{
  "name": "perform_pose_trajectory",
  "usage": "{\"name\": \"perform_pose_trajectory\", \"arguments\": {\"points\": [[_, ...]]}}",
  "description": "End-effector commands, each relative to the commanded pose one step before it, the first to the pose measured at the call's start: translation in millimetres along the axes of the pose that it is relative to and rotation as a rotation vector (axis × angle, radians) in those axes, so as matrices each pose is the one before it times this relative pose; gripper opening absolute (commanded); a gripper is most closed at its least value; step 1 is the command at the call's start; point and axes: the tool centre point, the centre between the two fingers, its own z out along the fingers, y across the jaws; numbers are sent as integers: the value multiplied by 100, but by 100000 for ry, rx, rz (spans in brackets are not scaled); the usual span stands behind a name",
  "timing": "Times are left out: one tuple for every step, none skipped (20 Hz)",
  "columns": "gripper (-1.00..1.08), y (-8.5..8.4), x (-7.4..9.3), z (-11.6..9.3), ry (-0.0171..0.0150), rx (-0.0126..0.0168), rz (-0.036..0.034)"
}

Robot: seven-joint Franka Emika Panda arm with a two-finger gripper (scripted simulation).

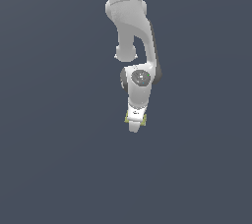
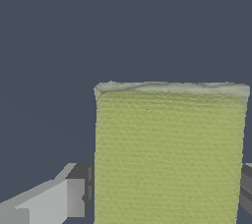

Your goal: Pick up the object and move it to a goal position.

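In the exterior view the white arm (image 1: 132,31) is seen reaching down over a plain dark grey counter (image 1: 49,169), with the pincer (image 1: 135,120) at its lower end. Small yellow-green edges of the object (image 1: 144,122) are visible on both sides of the pincer tip, so the block is placed between the fingers, crosswise to them. In the wrist view the object (image 2: 170,154) fills much of the picture as a flat, textured yellow-green slab, and a grey finger (image 2: 59,201) is pressed against one of its sides, while the dark pad of the other finger (image 2: 246,188) is seen touching the opposite side. The pincer is therefore judged to be clamped on the object. Whether the block is resting on the counter or is already raised cannot be told, since no shadow or contact line is shown. The grasp is judged to be done; what is left is the carrying of the block to the goal position, and no goal marker is visible in either view.
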Motion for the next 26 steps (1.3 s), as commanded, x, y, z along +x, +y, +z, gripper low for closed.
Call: {"name": "perform_pose_trajectory", "arguments": {"points": [[-100,78,-1308,-685,3,-207,141],[-100,-6,-646,-312,0,0,0],[-100,-6,-706,-341,0,0,0],[-100,-6,-756,-351,-66,17,-9],[-100,-4,-818,-396,0,0,0],[-100,-3,-870,-422,0,0,0],[-100,-2,-920,-447,0,0,0],[-100,0,-968,-471,0,0,0],[-100,3,-1014,-495,0,0,0],[-100,5,-1059,-518,0,0,0],[-100,8,-1104,-541,0,0,0],[-100,11,-1121,-551,0,0,0],[-100,15,-1098,-541,0,0,0],[-100,25,-1065,-489,63,74,-15],[-100,23,-1019,-504,0,0,0],[-100,23,-962,-477,0,0,0],[-100,22,-902,-449,0,0,0],[-100,24,-850,-418,69,6,-2],[-100,29,-791,-395,0,0,0],[-100,35,-737,-368,0,0,0],[-100,39,-684,-342,0,0,0],[-100,40,-634,-317,0,0,0],[-100,38,-580,-290,0,0,0],[-100,35,-525,-263,0,0,0],[-100,33,-485,-219,63,22,16],[-100,28,-410,-205,0,0,0]]}}
